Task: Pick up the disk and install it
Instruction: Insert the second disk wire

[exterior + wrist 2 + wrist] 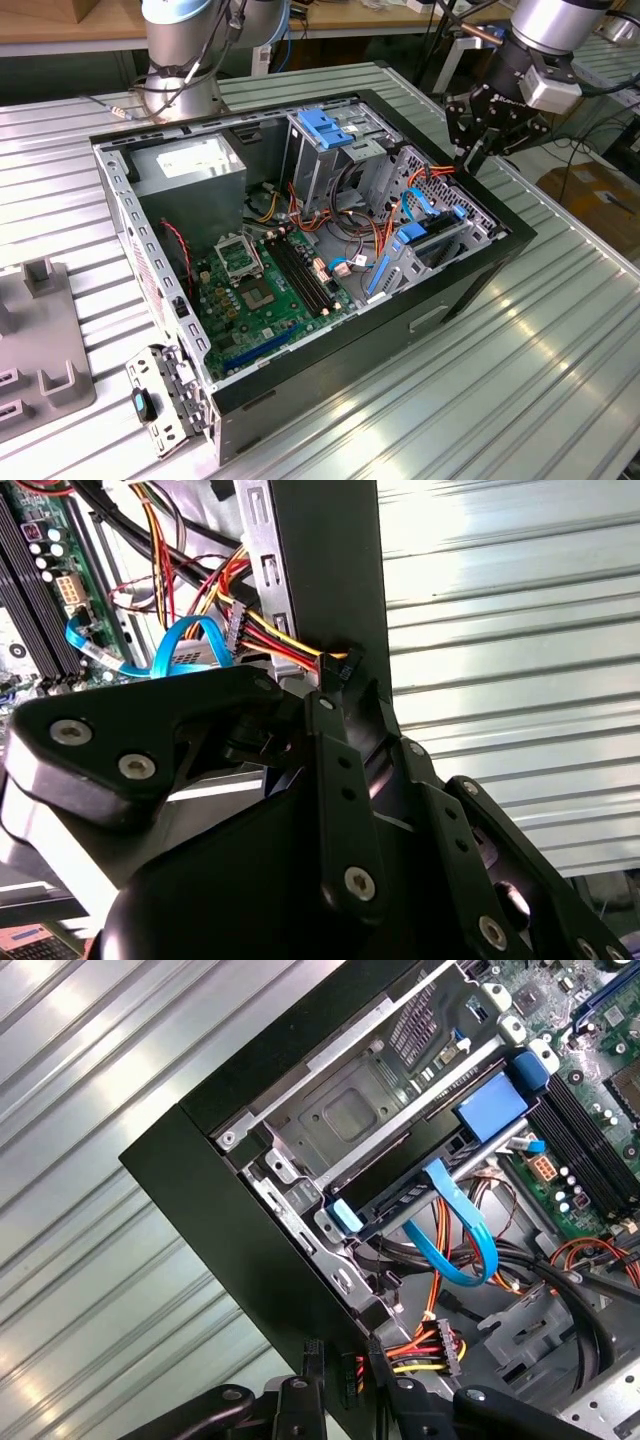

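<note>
A: The gripper point(475, 140) hangs just outside the computer case point(470, 290), over its far rim at the corner on the exterior view's right; it is partly open; nothing shows in its hold.

B: And the disk?

A: Inside the case, standing on edge in the drive bay against that same wall; in the first wrist view the disk point(415, 1165) shows as a dark slab under a grey metal tray, with a blue rail along its edge; its label face is hidden from me.

B: Any writing to read?

A: Little; the power-supply box point(190, 165) in the case's far corner carries a white sticker, but I cannot make out its print; the motherboard point(265, 290) on the case floor has markings I cannot make out either.

B: What crowds the bay?

A: A blue ribbon cable point(455, 1230) loops just beside the disk; a bundle of red, yellow and black wires point(430, 1345) runs along the case wall and ends in a connector close under the gripper; a blue latch point(325, 128) sits atop the upright drive cage near the case's middle.

B: Room outside?

A: The ribbed metal table point(520, 400) lies bare beyond the case's black side wall; a grey fixture point(40, 340) stands well apart from the case at the exterior view's left; a small metal bracket point(160, 400) leans at the case's near corner.
</note>
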You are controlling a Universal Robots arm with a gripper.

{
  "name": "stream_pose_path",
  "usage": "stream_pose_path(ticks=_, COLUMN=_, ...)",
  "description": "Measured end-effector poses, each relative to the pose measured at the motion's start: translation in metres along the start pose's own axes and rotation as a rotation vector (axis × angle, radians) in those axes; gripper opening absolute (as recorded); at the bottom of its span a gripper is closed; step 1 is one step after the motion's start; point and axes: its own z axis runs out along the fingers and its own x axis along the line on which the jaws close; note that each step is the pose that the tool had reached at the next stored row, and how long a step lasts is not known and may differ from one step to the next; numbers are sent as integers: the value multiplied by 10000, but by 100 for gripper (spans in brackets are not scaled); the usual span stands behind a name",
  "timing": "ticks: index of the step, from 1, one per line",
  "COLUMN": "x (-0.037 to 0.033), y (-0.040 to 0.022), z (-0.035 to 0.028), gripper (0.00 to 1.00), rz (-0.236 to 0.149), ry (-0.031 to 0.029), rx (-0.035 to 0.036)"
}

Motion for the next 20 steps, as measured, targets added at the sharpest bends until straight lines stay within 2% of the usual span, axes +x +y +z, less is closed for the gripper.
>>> stream_pose_path(ticks=2, x=-2, y=-2, z=0, gripper=30, rz=-14, ry=-1, rx=0)
stream_pose_path(ticks=8, x=-10, y=-13, z=1, gripper=30, rz=-576, ry=-28, rx=11)
stream_pose_path(ticks=20, x=-14, y=-46, z=3, gripper=30, rz=-601, ry=-24, rx=5)
